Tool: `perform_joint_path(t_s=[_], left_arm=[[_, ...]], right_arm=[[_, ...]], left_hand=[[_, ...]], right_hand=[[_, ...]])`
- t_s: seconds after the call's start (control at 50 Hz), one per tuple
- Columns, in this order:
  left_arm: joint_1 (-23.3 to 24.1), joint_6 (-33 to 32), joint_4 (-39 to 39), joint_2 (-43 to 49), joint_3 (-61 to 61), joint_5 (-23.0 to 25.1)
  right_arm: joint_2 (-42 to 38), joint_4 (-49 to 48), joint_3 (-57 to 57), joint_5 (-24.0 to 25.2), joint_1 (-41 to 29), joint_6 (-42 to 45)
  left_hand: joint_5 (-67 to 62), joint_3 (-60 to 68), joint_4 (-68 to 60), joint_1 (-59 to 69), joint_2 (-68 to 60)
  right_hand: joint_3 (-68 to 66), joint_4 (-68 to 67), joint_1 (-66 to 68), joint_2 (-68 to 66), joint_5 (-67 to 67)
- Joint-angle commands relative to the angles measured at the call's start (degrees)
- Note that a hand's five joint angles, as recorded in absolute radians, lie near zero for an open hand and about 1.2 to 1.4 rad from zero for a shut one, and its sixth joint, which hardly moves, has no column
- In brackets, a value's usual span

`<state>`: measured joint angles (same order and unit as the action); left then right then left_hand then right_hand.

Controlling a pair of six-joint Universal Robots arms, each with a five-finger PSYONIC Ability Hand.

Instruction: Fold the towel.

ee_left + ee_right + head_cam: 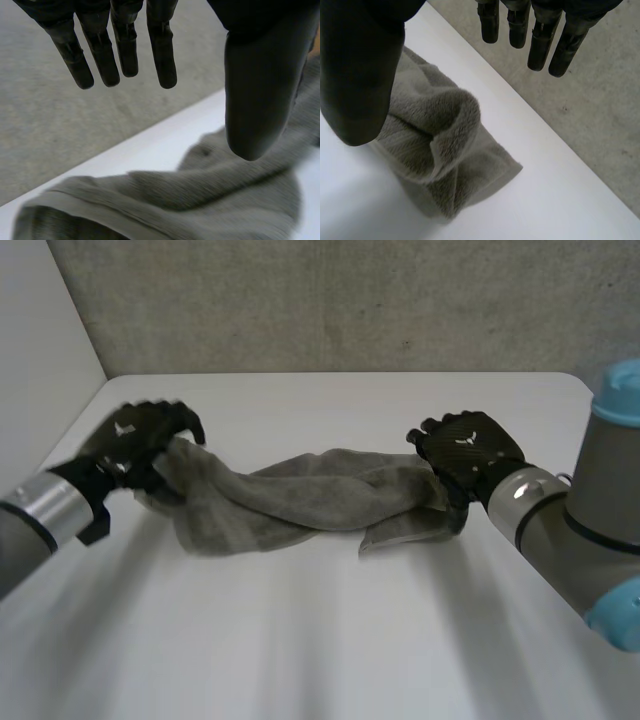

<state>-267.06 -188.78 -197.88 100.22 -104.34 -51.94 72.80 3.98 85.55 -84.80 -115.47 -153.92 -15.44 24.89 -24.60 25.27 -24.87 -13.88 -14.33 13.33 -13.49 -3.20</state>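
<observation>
A grey towel [300, 500] lies bunched and twisted in a long strip across the middle of the white table [320, 640]. My left hand [135, 435] hovers at the towel's left end. In the left wrist view its fingers [125, 50] are straight and apart from the thumb, with the towel [200, 200] below the palm and nothing pinched. My right hand [465, 450] is over the towel's right end. Its fingers [540, 35] are likewise straight and spread from the thumb, and the crumpled towel end [440, 150] lies loose on the table beneath it.
A grey speckled wall [330, 300] rises right behind the table's far edge. A pale wall [40, 350] borders the table on the left. Bare white tabletop stretches in front of the towel toward me.
</observation>
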Motion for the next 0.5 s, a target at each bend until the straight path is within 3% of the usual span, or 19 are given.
perform_joint_path(t_s=[0.02, 0.12, 0.32, 0.5], left_arm=[[3.9, -8.5, -0.1, -0.2, -6.0, -0.2], [5.1, -10.8, -0.9, 4.2, -5.7, -1.2], [7.6, -14.3, -3.9, 16.4, 0.7, -9.3], [7.7, -18.3, -4.0, 20.6, 4.3, -10.7]], right_arm=[[1.8, -6.5, 6.5, -0.3, 3.1, -4.8], [0.9, -9.1, 8.0, 0.1, 4.4, -8.4], [-5.5, -9.7, 6.7, -0.2, 4.2, -8.5], [-9.5, -9.7, 3.9, -0.4, 4.2, -9.1]], left_hand=[[-1.3, 1.8, -2.1, 1.4, -1.8], [-1.3, 1.8, -2.1, 1.4, -1.8], [-1.3, 1.8, -2.1, 1.4, -1.8], [-1.8, 2.3, -2.6, 1.9, -2.3]], right_hand=[[3.9, 4.3, -3.3, 3.5, 3.2], [3.9, 4.3, -3.3, 3.5, 3.2], [3.9, 4.3, -3.3, 3.5, 3.2], [3.6, 4.1, -3.1, 3.2, 3.0]])
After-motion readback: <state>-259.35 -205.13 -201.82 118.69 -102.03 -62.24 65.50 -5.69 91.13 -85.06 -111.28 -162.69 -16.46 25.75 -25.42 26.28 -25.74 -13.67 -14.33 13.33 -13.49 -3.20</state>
